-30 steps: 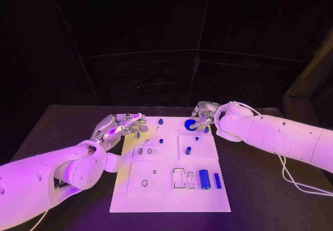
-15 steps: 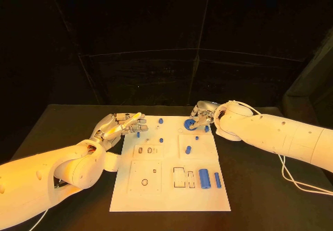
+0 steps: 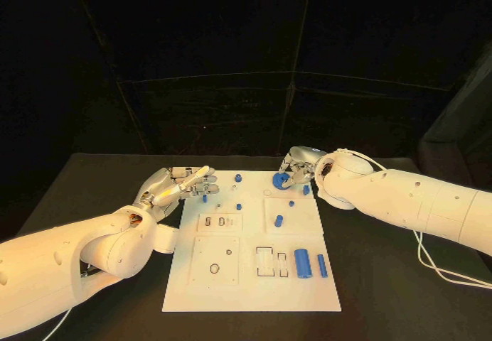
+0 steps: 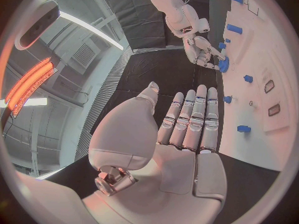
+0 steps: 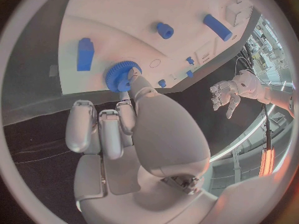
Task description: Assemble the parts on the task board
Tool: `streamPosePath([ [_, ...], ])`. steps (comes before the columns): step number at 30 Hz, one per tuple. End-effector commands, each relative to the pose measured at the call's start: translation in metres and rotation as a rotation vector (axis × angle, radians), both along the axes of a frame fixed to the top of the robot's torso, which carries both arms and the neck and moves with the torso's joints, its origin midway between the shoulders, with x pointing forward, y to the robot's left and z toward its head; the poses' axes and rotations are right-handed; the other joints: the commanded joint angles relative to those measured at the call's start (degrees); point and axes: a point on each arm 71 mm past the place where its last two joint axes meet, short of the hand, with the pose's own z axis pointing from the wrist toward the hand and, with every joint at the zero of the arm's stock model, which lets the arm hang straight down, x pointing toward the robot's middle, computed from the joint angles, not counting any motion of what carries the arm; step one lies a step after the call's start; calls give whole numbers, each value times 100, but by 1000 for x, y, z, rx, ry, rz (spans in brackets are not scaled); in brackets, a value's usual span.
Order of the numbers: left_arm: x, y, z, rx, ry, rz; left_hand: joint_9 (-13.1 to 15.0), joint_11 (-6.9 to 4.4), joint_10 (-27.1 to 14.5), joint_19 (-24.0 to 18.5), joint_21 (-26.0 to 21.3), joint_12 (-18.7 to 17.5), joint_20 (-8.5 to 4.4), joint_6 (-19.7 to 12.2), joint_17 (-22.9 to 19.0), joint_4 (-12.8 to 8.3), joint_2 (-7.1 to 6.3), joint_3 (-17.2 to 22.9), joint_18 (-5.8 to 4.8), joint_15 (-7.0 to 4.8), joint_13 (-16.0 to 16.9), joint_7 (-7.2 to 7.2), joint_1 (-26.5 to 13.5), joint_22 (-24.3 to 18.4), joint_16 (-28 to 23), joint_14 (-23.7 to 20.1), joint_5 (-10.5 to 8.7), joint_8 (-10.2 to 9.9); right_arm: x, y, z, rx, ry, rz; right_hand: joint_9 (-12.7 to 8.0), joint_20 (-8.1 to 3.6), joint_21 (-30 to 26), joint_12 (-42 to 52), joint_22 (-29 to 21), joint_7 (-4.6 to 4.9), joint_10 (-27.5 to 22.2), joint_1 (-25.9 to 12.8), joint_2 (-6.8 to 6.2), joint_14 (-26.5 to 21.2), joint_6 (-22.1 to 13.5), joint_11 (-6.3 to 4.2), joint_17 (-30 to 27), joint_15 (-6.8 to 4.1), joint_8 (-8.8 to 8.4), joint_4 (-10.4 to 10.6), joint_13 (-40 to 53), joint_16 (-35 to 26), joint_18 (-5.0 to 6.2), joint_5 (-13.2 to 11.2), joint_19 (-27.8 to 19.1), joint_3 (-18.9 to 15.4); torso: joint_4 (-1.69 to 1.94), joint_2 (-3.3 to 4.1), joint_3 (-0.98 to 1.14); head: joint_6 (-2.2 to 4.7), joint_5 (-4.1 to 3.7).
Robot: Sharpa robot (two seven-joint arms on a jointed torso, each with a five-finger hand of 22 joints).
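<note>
The white task board (image 3: 251, 288) lies in the middle of the black table. A blue gear (image 3: 279, 181) sits at the board's far right corner, and my right hand (image 3: 297, 168) grips it with its fingertips. In the right wrist view the thumb lies on the toothed rim of the gear (image 5: 120, 76). My left hand (image 3: 185, 183) hovers at the board's far left edge with its fingers straight, apart and holding nothing; the left wrist view shows that hand (image 4: 187, 129) flat. A blue cylinder (image 3: 301, 263) and a thin blue bar (image 3: 321, 266) lie near the board's right edge.
Small blue pegs (image 3: 238, 178) (image 3: 239, 207) (image 3: 290, 204) stand on the far half of the board, with a longer peg (image 3: 278, 222) at its middle. Rectangular slots (image 3: 271, 261) and an oval ring (image 3: 213, 269) mark the near half. A white cable (image 3: 436, 270) lies at the right.
My right hand and the blue gear have shifted slightly toward the board's far edge. The left hand has barely moved.
</note>
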Motion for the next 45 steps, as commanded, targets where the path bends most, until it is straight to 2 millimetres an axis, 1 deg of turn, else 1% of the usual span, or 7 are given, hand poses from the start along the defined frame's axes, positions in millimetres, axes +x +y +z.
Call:
streamPosePath([
  [1, 0, -1, 1, -8, -2, -13, -5, 18, -21, 29, -28, -26, 5, 8, -5, -31, 75, 12, 28, 24, -8, 192, 3, -5, -36, 2, 32, -29, -1, 6, 8, 7, -98, 29, 21, -15, 28, 13, 22, -124, 184, 96, 221, 353, 366, -153, 195, -50, 38, -30, 17, 23, -120, 125, 49, 113, -2, 0, 1, -5, 7],
  [11, -1, 0, 2, -7, -5, -8, -5, 18, -22, 31, -29, -28, 5, 8, -6, -36, 80, 11, 28, 24, -7, 192, 2, -8, -39, 2, 32, -31, -14, 27, 17, 43, -157, 97, -24, -20, 59, -6, 78, -122, 193, -366, -29, 355, 434, -154, 214, -50, -141, -119, 50, 29, -130, 541, 62, 617, 12, -6, -13, 13, 35],
  [15, -1, 1, 2, -8, -7, -7, -5, 18, -21, 32, -29, -29, 5, 9, -6, -38, 83, 12, 28, 24, -7, 191, 3, -9, -40, 3, 32, -31, -17, 44, 20, 52, -184, 131, -25, -16, 68, -1, 96, -121, 200, -442, -83, 355, 441, -152, 217, -49, -173, -133, 63, 31, -134, 575, 69, 715, 11, -7, -13, 11, 60],
  [19, -1, 1, 2, -9, -9, -7, 1, 0, 8, 41, -31, -21, 4, 41, -8, -65, 110, 22, 31, 18, -3, 161, 18, -16, -43, 15, 30, -24, -17, 63, 20, 55, -193, 160, -30, -12, 71, -12, 100, -109, 199, -560, -136, 354, 427, -142, 213, -41, -214, -108, 61, 28, -134, 564, 70, 776, 24, 2, -9, -4, 80],
  [26, -1, 1, 2, -9, -11, -5, 3, -6, 18, 45, -32, -20, 3, 51, -8, -76, 117, 24, 32, 15, -2, 154, 24, -19, -45, 19, 30, -22, -14, 98, 16, 38, -166, 202, -35, 2, 69, -92, 97, -89, 163, -714, -206, 345, 388, -124, 172, -27, -299, -88, 6, 8, -133, 440, 63, 914, 8, 5, -4, -6, 169],
  [30, -1, 0, 2, -9, -11, -5, 3, -6, 18, 45, -32, -20, 3, 51, -8, -76, 117, 24, 32, 15, -2, 154, 24, -19, -45, 19, 30, -22, -12, 111, 11, 23, -144, 223, -34, 6, 73, -111, 109, -83, 153, -735, -218, 345, 382, -119, 171, -22, -321, -98, -5, 7, -135, 380, 68, 966, 18, 3, -7, -30, 167],
  [45, 0, -1, 2, -9, -10, -7, 3, -9, 23, 48, -33, -20, 1, 56, -9, -86, 120, 24, 33, 13, -2, 150, 28, -22, -47, 22, 29, -23, -11, 130, 0, -18, -99, 247, -41, 21, 73, -197, 112, -52, 105, -837, -284, 338, 322, -94, 139, -3, -388, -90, -69, -9, -136, 348, 65, 1018, -11, 2, 1, -78, 178],
])
